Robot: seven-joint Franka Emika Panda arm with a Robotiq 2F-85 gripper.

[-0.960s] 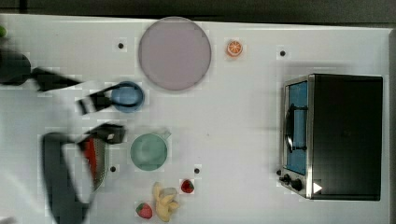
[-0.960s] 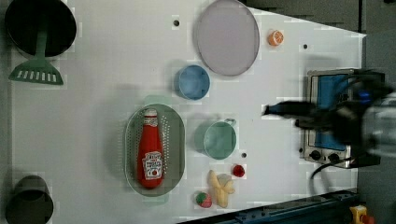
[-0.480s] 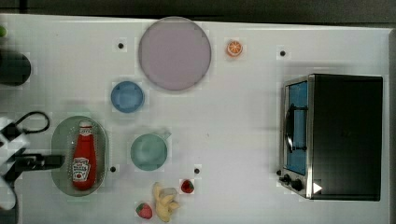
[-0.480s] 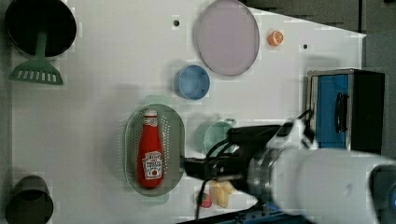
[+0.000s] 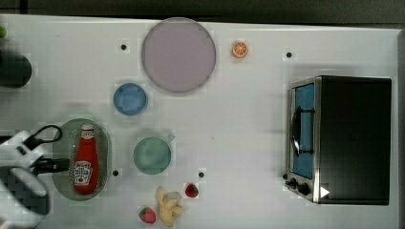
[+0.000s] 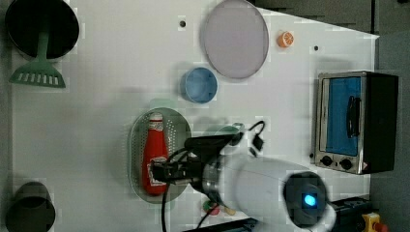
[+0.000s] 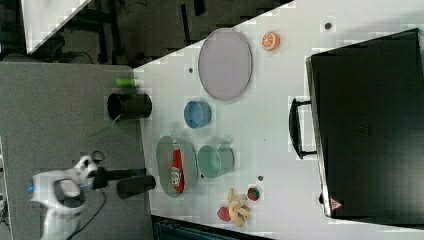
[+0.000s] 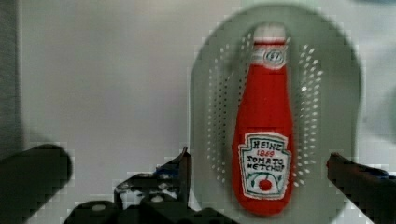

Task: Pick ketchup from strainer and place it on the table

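Wrist view: fingers (image 8: 187, 163) apart astride ketchup (image 8: 264, 126), seemingly untouched, in strainer (image 8: 336, 93).

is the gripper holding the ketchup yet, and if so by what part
Nothing is held. The gripper is open, one finger either side of the ketchup without touching it; the bottle lies flat in the strainer.

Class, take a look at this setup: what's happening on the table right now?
A robot arm has its tool open above the ketchup, one finger on each side of the bottle's labelled end. The ketchup lies flat in the strainer and isn't gripped yet. Nearby on the table stand a teal bowl, a blue bowl and a toaster oven.
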